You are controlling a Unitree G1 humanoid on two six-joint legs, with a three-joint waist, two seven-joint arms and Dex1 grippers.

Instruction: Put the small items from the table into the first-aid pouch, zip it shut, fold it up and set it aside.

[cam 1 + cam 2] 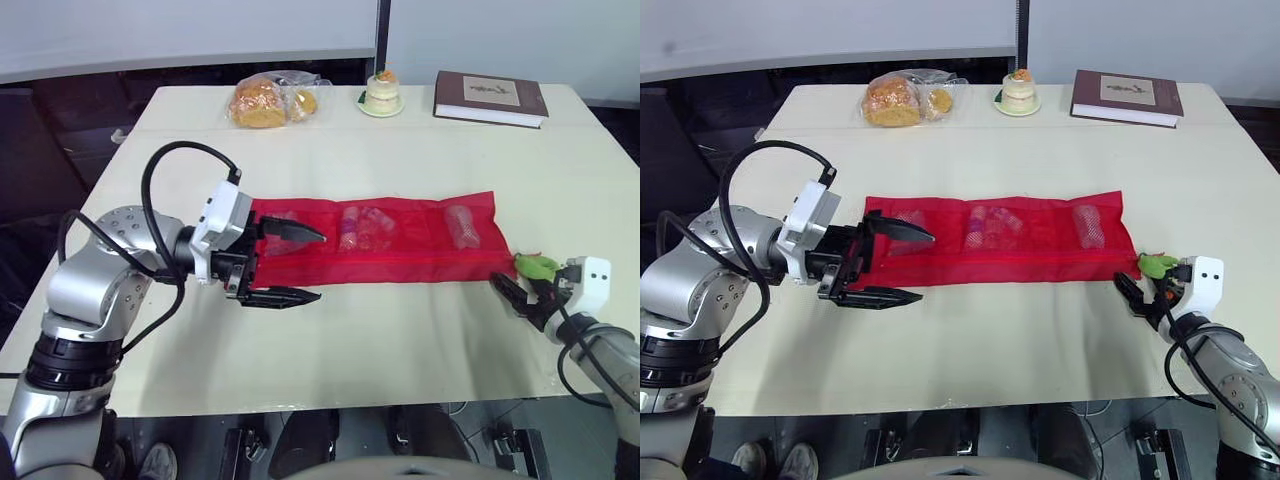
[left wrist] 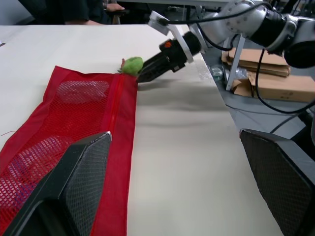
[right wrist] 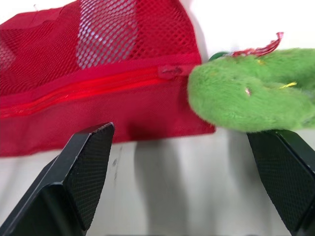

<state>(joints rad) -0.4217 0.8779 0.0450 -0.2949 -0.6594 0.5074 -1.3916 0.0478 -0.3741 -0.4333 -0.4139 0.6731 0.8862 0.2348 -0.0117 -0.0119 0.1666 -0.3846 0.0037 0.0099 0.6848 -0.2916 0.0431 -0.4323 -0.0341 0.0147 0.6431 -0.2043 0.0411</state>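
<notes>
Right gripper, fingers apart, beside green plush pull on red pouch

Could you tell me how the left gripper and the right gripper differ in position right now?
The left gripper is at the left end of the red pouch; the right gripper is at its right end. One finger of the left gripper reaches over the mesh, while the right gripper sits off the pouch, beside a green fuzzy tuft. Both are open and hold nothing.
</notes>
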